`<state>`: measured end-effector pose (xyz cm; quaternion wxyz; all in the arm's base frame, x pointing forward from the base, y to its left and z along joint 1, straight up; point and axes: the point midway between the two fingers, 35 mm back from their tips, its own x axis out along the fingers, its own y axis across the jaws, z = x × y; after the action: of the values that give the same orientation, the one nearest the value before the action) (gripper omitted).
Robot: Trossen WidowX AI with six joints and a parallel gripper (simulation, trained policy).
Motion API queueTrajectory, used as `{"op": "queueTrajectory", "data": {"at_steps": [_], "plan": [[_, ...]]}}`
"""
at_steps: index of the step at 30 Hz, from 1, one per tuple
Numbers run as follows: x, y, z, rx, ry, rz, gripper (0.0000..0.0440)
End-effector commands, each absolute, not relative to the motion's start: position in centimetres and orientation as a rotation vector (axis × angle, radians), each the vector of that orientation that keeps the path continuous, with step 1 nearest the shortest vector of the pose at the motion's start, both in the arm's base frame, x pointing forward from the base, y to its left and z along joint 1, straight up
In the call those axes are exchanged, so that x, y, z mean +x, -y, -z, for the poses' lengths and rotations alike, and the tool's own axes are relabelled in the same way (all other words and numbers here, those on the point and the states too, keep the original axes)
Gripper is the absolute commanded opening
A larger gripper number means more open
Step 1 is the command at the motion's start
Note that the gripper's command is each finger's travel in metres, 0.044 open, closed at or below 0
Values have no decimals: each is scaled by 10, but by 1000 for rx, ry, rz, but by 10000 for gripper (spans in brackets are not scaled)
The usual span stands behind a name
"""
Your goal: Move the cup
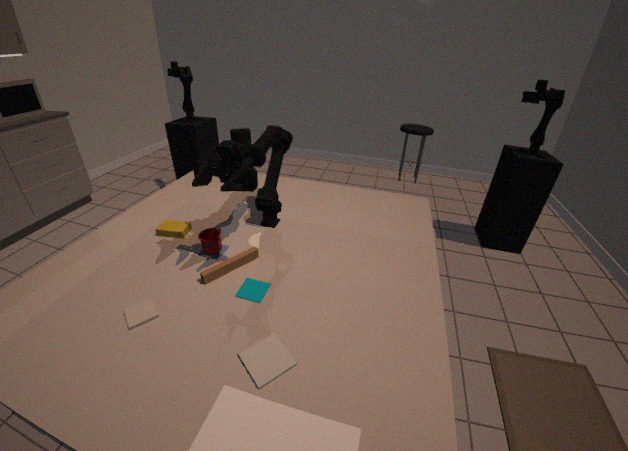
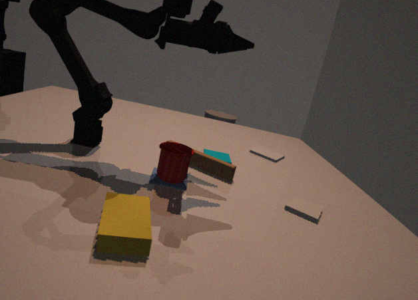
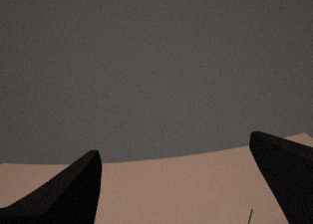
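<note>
The red cup (image 1: 210,241) (image 2: 174,163) stands upright on the blue pad (image 1: 223,251) (image 2: 154,179). Its inside is dark, and I cannot make out marbles in it. The teal pad (image 1: 253,290) (image 2: 217,155) lies flat with nothing on it, on the far side of a wooden bar from the cup. My gripper (image 1: 214,183) (image 2: 253,45) (image 3: 178,150) is open and empty, high above the table and well away from the cup. Its fingers stand wide apart in the wrist view, with only wall and table between them.
The wooden bar (image 1: 229,265) (image 2: 212,165) lies between the cup and the teal pad. A yellow block (image 1: 173,228) (image 2: 124,219) lies on the cup's other side. Two pale tiles, one nearer (image 1: 266,360) (image 2: 267,153) and one further left (image 1: 141,313) (image 2: 303,211) in the top view, lie beyond.
</note>
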<state>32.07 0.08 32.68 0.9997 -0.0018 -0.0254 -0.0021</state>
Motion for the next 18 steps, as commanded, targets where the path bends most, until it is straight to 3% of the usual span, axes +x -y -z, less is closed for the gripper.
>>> {"op": "queueTrajectory", "data": {"at_steps": [1,12,18], "plan": [[321,-1,-326,-2,43,5,374],[320,-7,-307,30,-92,-2,88],[321,-13,-299,55,-184,-15,66]]}}
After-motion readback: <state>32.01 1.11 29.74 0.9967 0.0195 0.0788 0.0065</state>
